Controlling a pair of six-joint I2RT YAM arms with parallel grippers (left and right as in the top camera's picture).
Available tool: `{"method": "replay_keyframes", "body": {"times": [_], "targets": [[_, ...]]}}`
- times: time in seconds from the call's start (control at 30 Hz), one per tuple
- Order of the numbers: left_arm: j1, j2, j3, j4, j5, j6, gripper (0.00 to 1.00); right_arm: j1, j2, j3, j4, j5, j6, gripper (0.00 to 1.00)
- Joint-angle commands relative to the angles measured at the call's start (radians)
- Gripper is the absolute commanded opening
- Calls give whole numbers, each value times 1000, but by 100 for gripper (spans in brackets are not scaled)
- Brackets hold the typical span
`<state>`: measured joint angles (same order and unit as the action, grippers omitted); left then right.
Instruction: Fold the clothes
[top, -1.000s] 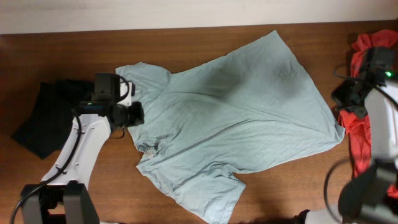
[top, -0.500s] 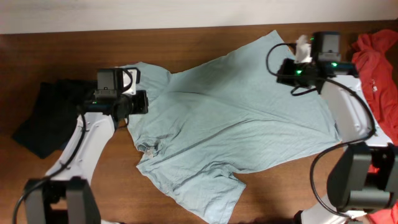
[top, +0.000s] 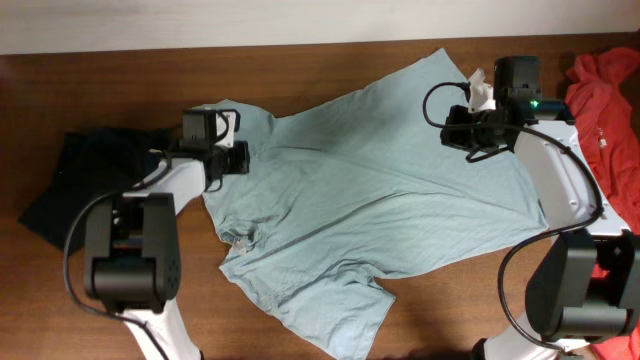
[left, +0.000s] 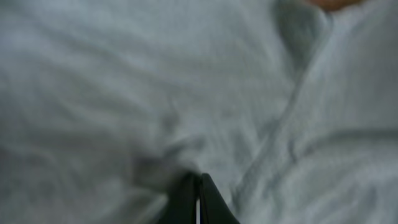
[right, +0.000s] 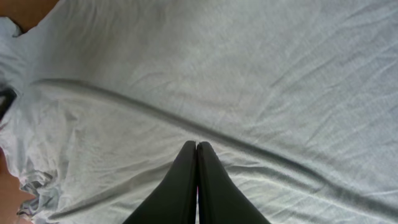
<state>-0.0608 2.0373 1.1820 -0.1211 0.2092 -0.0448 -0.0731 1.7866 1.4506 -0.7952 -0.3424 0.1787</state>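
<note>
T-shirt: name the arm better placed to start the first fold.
Left, likely. The left tool is shut just over the T-shirt near its sleeve, cloth puckering there; the right tool hangs shut over flat cloth, gripping nothing.

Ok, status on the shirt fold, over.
Left gripper shut at shoulder, right gripper shut over body. T-shirt spread out, unfolded. Dark garment, red-orange garment lie aside.

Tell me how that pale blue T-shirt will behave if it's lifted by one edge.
Probably floppy: the T-shirt lies flat with fine wrinkles and soft creases, so it should sag and drape. Likely light, as the fabric looks thin. It may drag and bunch rather than slide across the wooden table.
</note>
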Motion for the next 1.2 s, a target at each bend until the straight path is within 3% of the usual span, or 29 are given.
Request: {"method": "replay_keyframes", "body": {"times": [0.0, 0.23, 0.5, 0.8, 0.9, 0.97, 1.07, 1.17], "targets": [[-2, 104, 84, -35, -4, 19, 4, 0, -15, 1, -16, -13, -10, 4], [1, 326, 392, -185, -49, 21, 4, 0, -15, 1, -46, -13, -10, 4], [56, 653, 934, -406, -49, 32, 3, 0, -15, 1, -92, -8, -10, 4], [110, 720, 1329, -571, 29, 46, 5, 0, -15, 1, -111, 65, 17, 4], [109, 717, 1464, -687, 32, 92, 13, -2, -15, 1, -126, 117, 75, 4], [109, 713, 1562, -784, 31, 113, 24, -11, -15, 1, -144, 151, 109, 8], [110, 699, 1726, -965, 31, 118, 41, -42, -14, 1, -190, 192, 143, 26], [109, 682, 1891, -1167, 40, 117, 44, -86, -13, 0, -248, 198, 152, 33]]}}
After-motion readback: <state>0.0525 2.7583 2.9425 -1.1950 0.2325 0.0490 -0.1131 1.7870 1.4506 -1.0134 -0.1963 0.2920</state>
